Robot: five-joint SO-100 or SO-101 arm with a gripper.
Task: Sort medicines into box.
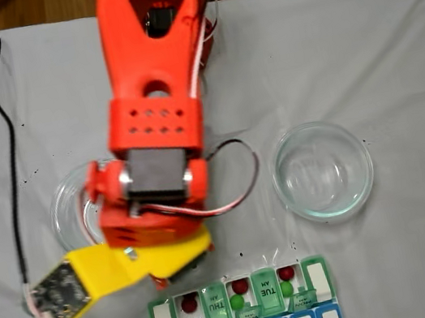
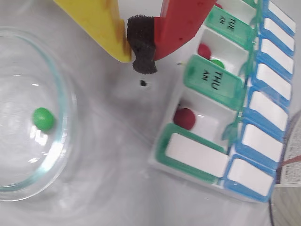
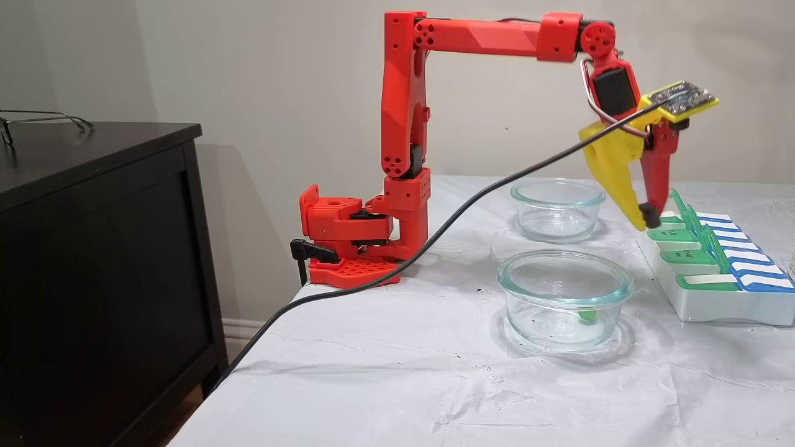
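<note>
One fixed view looks straight down, close over the arm (image 1: 153,95) and pill box (image 1: 243,306). Another fixed view – side-on, farther back, table level. Wrist view points down, very near; all share box and bowl (image 2: 33,117).

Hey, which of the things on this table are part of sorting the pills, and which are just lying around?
Job:
pill box
red balls
green ball in the bowl
end effector, shut, empty

Lying about:
other bowl, looks empty
black cable
glasses on the cabinet
</note>
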